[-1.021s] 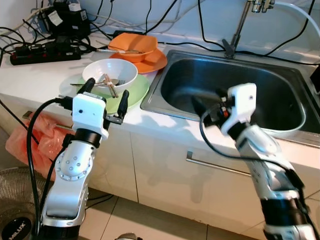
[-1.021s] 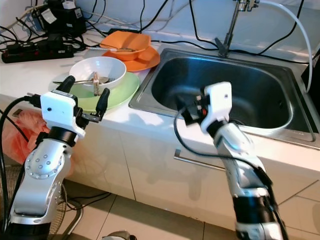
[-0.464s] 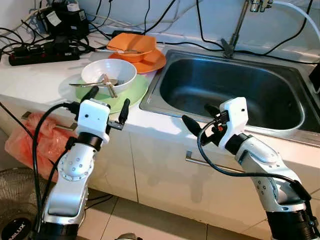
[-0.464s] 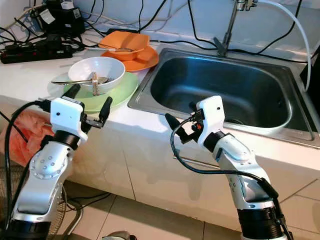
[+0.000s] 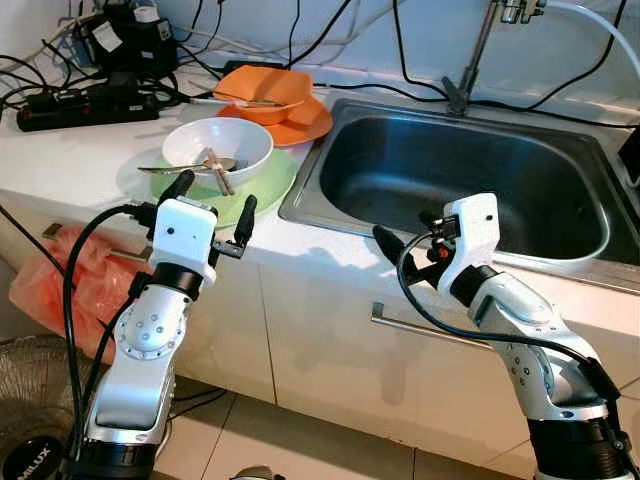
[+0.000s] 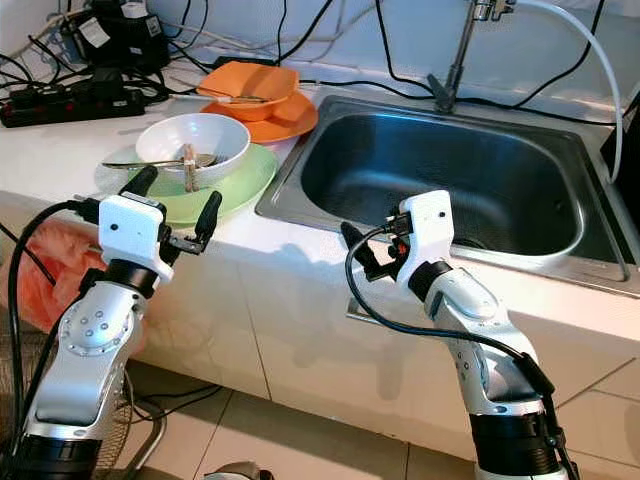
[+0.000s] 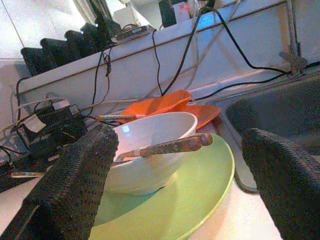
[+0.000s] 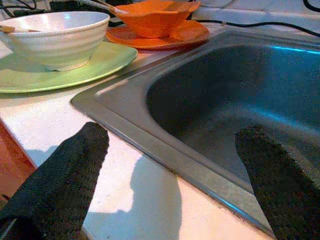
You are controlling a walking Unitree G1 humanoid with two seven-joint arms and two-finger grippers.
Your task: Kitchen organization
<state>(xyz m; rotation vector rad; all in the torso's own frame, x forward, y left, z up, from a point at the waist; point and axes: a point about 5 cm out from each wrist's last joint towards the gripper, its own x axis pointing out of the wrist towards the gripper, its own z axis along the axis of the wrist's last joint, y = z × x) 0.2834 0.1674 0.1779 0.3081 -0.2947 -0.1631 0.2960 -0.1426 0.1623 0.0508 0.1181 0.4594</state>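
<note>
Left gripper point(image 5: 210, 196) wide open, empty, at the worktop point(image 5: 70, 150) front edge, fingers pointing at the green plate point(image 5: 268, 189). White bowl point(image 5: 218, 145) sits on that plate; a fork and a brown-handled utensil point(image 7: 172, 145) lie in the bowl. Behind it, orange bowl point(image 5: 268, 88) on orange plate point(image 5: 305, 124), just beside the sink point(image 5: 470, 180) rim. Right gripper point(image 6: 372, 240) also wide open, empty, at the sink's front rim, one finger point(image 8: 60, 175) over the worktop, the other point(image 8: 272, 180) over the basin. Tap point(image 5: 480, 50) at the sink's back edge. Power strip point(image 5: 80, 105) and cables at the back left. Orange bag point(image 5: 60, 285) hanging from the cabinet handle and a fan point(image 5: 30, 440) on the floor, left.
</note>
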